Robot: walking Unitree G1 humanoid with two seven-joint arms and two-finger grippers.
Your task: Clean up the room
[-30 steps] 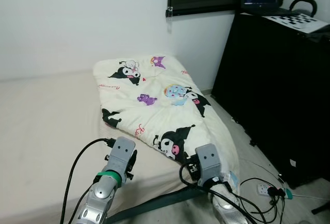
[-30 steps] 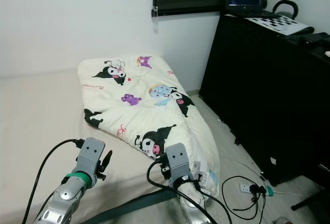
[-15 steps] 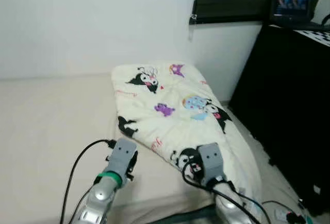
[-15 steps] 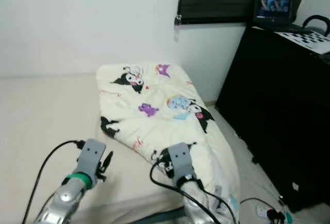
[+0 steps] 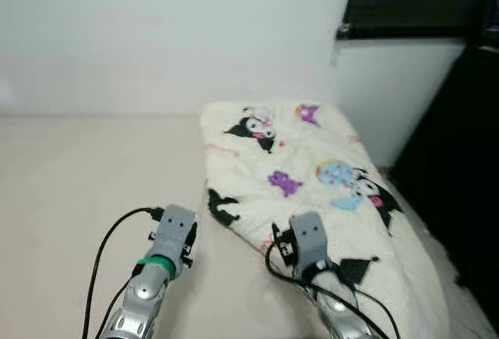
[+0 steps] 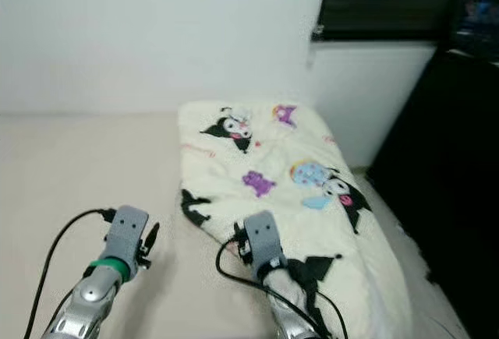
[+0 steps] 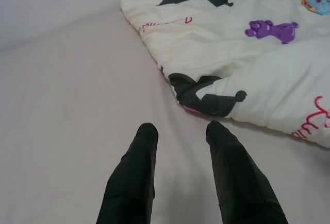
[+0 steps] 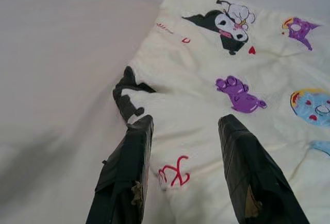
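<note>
with both the left gripper (image 7: 178, 131) and right gripper (image 8: 183, 126) spread empty, it approaches the cartoon-print comforter (image 5: 327, 175); next, pinch its near edge.

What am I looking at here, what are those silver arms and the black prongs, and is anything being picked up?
These are four pictures from one walking humanoid robot. Two come from a camera on its head, looking down at a bed. Two come from cameras on its wrists, looking along each gripper's two black fingers.

The left gripper hangs open over the bare beige mattress, short of the blanket's edge. The right gripper is open over the blanket's near edge. Neither holds anything.

On the bed lies a folded cream blanket printed with cartoon characters. To the right stands a black cabinet, beneath a dark window blind.
</note>
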